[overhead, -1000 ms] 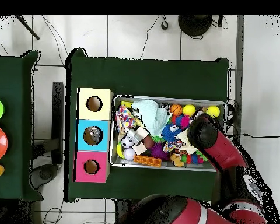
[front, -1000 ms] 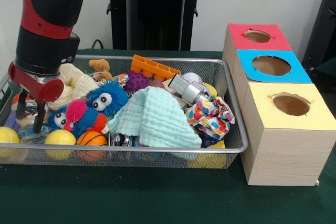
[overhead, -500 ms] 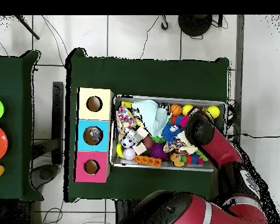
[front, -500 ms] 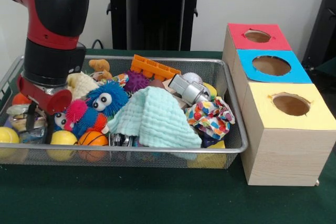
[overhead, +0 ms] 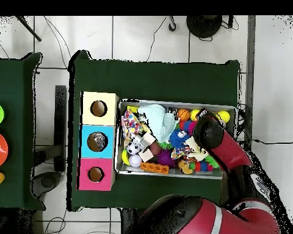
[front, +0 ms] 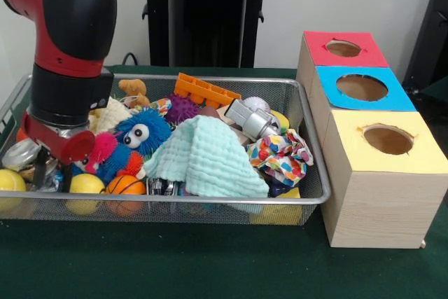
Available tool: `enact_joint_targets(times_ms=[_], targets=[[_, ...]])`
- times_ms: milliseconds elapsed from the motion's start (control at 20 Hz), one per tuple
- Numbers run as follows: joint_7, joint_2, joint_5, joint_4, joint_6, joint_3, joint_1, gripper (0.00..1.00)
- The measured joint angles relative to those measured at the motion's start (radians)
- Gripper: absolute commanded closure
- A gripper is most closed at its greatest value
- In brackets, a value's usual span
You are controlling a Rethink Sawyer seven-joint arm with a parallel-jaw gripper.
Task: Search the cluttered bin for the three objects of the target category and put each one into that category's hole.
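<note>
Front view: one wire mesh bin point(front: 308, 194) on green table point(front: 210, 264). Three boxes right of it, each with one hole on top: red box point(front: 343, 48), blue box point(front: 364, 87), yellow box point(front: 388, 141). Bin contents: two yellow balls point(front: 80, 184), one mini basketball point(front: 122, 185), one blue fuzzy toy point(front: 140, 131), one mint cloth point(front: 206, 159), one orange brick plate point(front: 204, 91), long axis running left-right. Gripper point(front: 42, 166) down in the bin's left end; can't tell its opening.

Overhead view: the arm point(overhead: 219, 146) covers the bin's right end. The blue box's hole point(overhead: 98, 141) holds something; the other two look dark.
</note>
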Motion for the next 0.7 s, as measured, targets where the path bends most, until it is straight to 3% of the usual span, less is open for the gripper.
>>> enact_joint_targets(times_ms=[200, 400, 500, 550, 700], targets=[[0.000, 0.002, 0.016, 0.000, 0.000, -0.028, 0.030, 0.00], [0.000, 0.006, 0.039, -0.001, 0.013, -0.091, 0.104, 0.00], [0.003, 0.010, 0.054, -0.001, 0.033, -0.129, 0.148, 0.00], [0.011, 0.017, 0.071, -0.006, 0.075, -0.184, 0.208, 0.00], [0.021, 0.030, 0.086, -0.010, 0.126, -0.240, 0.267, 0.00]])
